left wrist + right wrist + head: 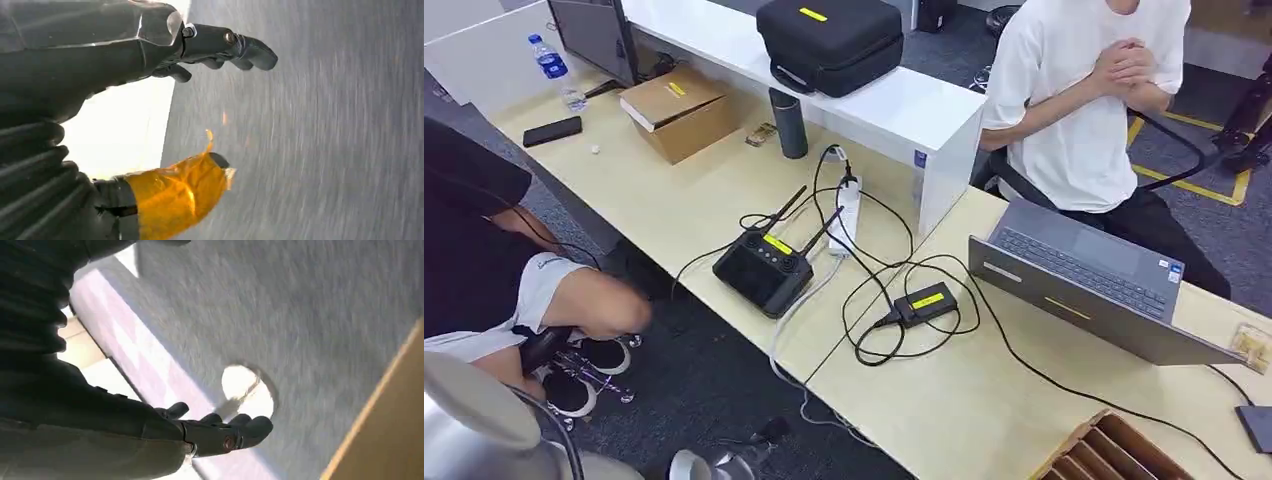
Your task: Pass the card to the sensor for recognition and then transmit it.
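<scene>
Near the desk's middle sat the small black sensor (925, 302), untouched, while both the left hand (165, 125) and right hand (210, 432) hung empty, fingers apart (no card anywhere I could spot), so everything remained undone.

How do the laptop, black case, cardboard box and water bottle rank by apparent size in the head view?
1. Laptop, though it sits nearer the camera, which may inflate it.
2. Black case.
3. Cardboard box.
4. Water bottle, clearly the smallest.
</scene>
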You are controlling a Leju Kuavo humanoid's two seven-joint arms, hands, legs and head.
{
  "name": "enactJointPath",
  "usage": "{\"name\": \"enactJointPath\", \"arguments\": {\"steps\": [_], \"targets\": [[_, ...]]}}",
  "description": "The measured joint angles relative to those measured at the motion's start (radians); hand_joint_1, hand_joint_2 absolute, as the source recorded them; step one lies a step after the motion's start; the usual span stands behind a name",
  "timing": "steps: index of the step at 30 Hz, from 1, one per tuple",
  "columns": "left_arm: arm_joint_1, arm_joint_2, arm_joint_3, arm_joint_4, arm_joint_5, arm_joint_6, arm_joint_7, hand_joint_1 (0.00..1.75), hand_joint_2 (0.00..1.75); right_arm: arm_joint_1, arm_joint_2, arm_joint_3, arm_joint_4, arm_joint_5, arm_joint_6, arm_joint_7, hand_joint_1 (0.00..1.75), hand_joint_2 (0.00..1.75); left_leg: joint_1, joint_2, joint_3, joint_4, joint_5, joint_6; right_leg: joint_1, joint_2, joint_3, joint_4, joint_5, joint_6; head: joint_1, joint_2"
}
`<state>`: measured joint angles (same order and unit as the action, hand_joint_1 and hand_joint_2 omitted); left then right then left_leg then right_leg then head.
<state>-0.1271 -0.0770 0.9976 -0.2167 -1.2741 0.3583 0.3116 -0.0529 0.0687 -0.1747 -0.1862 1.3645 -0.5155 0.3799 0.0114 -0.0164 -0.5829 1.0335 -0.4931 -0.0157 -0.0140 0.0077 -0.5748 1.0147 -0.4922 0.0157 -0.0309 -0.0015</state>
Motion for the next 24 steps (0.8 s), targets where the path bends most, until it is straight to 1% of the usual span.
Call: {"name": "enactJointPath", "arguments": {"steps": [1, 2, 4, 6, 24], "targets": [[-0.003, 0.006, 0.0, 0.0, -0.002, -0.008, -0.005, 0.0, 0.0, 0.0, 0.0, 0.0, 0.0, 0.001, 0.002, 0.0, 0.0, 1.75, 0.0, 0.0, 0.0, 0.0, 0.0, 0.0, 0.0, 0.0, 0.0, 0.0, 0.0, 0.0, 0.0, 0.0], [-0.007, 0.013, -0.001, 0.0, -0.001, -0.025, -0.01, 0.0, 0.0, 0.001, 0.0, 0.0, 0.0, 0.002, 0.02, 0.001, 0.0, 1.75, 0.0, 0.0, 0.0, 0.0, 0.0, 0.0, 0.0, 0.0, 0.0, 0.0, 0.0, 0.0, 0.0, 0.0], [-0.013, 0.02, -0.009, 0.0, 0.012, -0.058, -0.012, 0.0, 0.0, 0.001, 0.001, 0.002, 0.0, -0.004, 0.082, 0.011, 0.0, 1.75, 0.0, 0.0, 0.0, 0.0, 0.0, 0.0, 0.0, 0.0, 0.0, 0.0, 0.0, 0.0, 0.0, 0.0], [-0.016, 0.023, -0.013, 0.0, 0.017, -0.066, -0.012, 0.0, 0.0, 0.005, 0.002, 0.005, 0.0, -0.006, 0.099, 0.014, 0.0, 1.75, 0.0, 0.0, 0.0, 0.0, 0.0, 0.0, 0.0, 0.0, 0.0, 0.0, 0.0, 0.0, 0.0, 0.0], [-0.019, 0.03, -0.02, 0.0, 0.02, -0.072, -0.012, 0.0, 0.0, 0.006, 0.008, 0.009, 0.0, -0.006, 0.106, 0.014, 0.0, 1.75, 0.0, 0.0, 0.0, 0.0, 0.0, 0.0, 0.0, 0.001, 0.0, 0.0, 0.0, 0.0, 0.0, 0.0]]}}
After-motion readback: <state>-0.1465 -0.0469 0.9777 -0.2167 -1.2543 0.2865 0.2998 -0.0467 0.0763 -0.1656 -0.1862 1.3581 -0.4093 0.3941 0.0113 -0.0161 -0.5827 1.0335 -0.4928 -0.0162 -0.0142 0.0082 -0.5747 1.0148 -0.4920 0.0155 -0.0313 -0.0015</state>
